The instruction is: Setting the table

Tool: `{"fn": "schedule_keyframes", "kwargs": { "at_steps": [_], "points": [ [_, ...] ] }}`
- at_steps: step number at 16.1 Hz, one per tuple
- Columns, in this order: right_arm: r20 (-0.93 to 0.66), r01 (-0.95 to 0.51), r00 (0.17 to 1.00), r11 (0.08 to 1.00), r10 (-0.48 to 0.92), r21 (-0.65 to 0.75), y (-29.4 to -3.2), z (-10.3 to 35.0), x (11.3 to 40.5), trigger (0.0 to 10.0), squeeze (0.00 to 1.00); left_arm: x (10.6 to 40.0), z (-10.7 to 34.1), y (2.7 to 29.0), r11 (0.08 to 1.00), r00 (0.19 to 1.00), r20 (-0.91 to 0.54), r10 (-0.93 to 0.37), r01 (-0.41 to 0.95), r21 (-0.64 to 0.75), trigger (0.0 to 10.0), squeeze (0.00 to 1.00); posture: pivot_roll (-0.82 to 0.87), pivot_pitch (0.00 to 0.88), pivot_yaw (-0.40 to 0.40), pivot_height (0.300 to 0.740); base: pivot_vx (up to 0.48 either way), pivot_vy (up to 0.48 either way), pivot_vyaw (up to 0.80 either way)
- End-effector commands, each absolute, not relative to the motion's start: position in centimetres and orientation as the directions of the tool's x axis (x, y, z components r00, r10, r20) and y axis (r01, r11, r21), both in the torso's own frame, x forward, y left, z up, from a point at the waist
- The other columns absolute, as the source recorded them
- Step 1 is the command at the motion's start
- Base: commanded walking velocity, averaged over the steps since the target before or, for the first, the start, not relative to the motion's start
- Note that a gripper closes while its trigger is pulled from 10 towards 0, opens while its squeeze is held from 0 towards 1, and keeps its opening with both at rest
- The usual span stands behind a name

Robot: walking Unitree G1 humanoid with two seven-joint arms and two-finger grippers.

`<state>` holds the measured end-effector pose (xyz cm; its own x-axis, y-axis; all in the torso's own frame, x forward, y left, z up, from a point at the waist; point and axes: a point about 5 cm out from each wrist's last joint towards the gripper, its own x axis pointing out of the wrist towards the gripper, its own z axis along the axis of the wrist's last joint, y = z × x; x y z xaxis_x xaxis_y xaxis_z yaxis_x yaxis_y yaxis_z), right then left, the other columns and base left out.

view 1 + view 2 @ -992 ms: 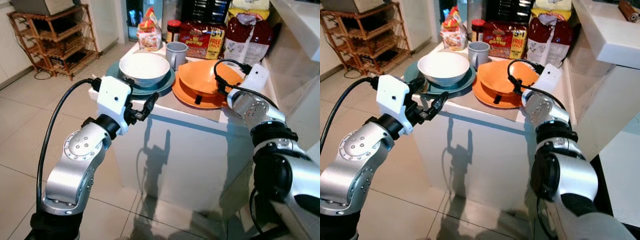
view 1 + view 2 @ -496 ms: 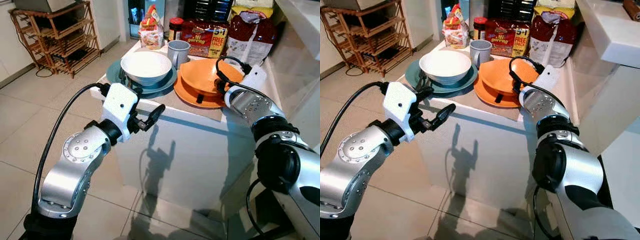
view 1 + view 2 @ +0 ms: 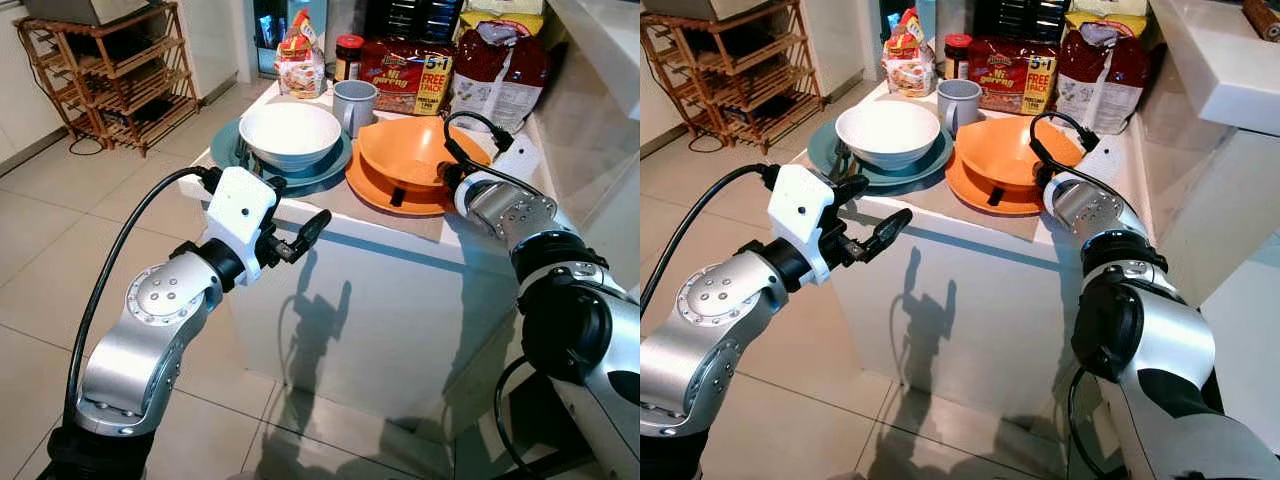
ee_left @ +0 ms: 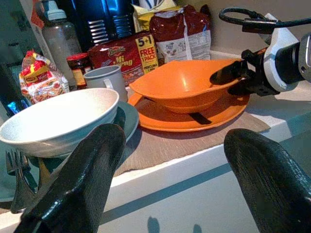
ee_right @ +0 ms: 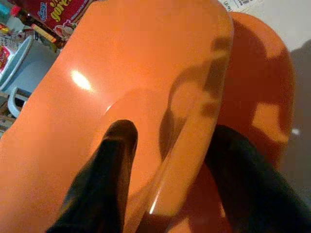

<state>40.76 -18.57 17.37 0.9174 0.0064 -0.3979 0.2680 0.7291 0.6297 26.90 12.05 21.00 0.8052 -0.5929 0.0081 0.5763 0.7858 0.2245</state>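
Left eye view: a white table [image 3: 380,300] carries a white bowl [image 3: 290,135] on a teal plate [image 3: 228,148], and beside it an orange bowl [image 3: 405,150] on an orange plate [image 3: 385,195]. A grey mug [image 3: 354,103] stands behind them, with a red jar [image 3: 349,55], a snack bag [image 3: 300,55], a red noodle pack [image 3: 405,75] and a dark red bag [image 3: 500,70] along the back edge. The left gripper [image 3: 300,225] is held in front of the table's front edge, higher than the teal plate, its fingers spread and holding nothing. The right gripper [image 3: 450,180] sits at the rim of the orange bowl.

Right eye view: a wooden rack [image 3: 730,75] stands on the tiled floor [image 3: 790,380] to the left.

Left wrist view: a fork [image 4: 17,179] lies beside the white bowl on the teal plate. The right gripper's fingers [image 4: 228,75] straddle the orange bowl's rim.

Right wrist view: one finger lies inside the orange bowl, the other outside over the orange plate, with the rim between them; whether they press on it I cannot tell
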Motion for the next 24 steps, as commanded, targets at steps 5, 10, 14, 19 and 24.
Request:
{"fn": "schedule_keyframes", "kwargs": {
  "at_steps": [5, 10, 14, 19, 24],
  "points": [
    [-0.383, 0.257, 0.924, 0.708, 0.021, 0.658, -18.5, 18.3, 41.0, 0.0, 0.0, 26.9, 21.1, 11.8, 0.771, 0.795, -0.005, -0.606, 0.589, 0.24, 10.0, 0.0, 0.03, 0.0, -0.03, 0.74, 0.0, 0.0, 0.0],
    [-0.395, 0.283, 0.919, 0.684, 0.009, 0.673, -19.1, 17.8, 40.8, 0.0, 0.0, 27.0, 21.1, 11.7, 0.77, 0.795, -0.002, -0.607, 0.589, 0.246, 10.0, 0.0, 0.03, 0.0, -0.031, 0.74, 0.0, 0.0, 0.0],
    [-0.382, 0.3, 0.924, 0.634, -0.008, 0.713, -20.2, 17.8, 40.6, 0.0, 0.0, 27.0, 21.0, 11.5, 0.772, 0.794, 0.004, -0.608, 0.59, 0.236, 10.0, 0.0, 0.02, 0.0, -0.025, 0.74, 0.0, 0.0, 0.0],
    [-0.258, 0.18, 0.966, 0.631, 0.033, 0.755, -20.9, 18.9, 40.4, 0.0, 0.0, 27.2, 21.1, 11.8, 0.809, 0.825, 0.033, -0.564, 0.544, 0.224, 10.0, 0.0, 0.01, 0.0, -0.028, 0.74, 0.0, 0.0, 0.0],
    [-0.039, -0.043, 0.994, 0.695, 0.102, 0.718, -21.6, 21.1, 38.7, 0.0, 0.0, 27.2, 21.0, 12.1, 0.84, 0.854, 0.053, -0.517, 0.495, 0.223, 10.0, 0.0, 0.01, 0.007, -0.026, 0.74, 0.0, 0.0, 0.0]
  ]
}}
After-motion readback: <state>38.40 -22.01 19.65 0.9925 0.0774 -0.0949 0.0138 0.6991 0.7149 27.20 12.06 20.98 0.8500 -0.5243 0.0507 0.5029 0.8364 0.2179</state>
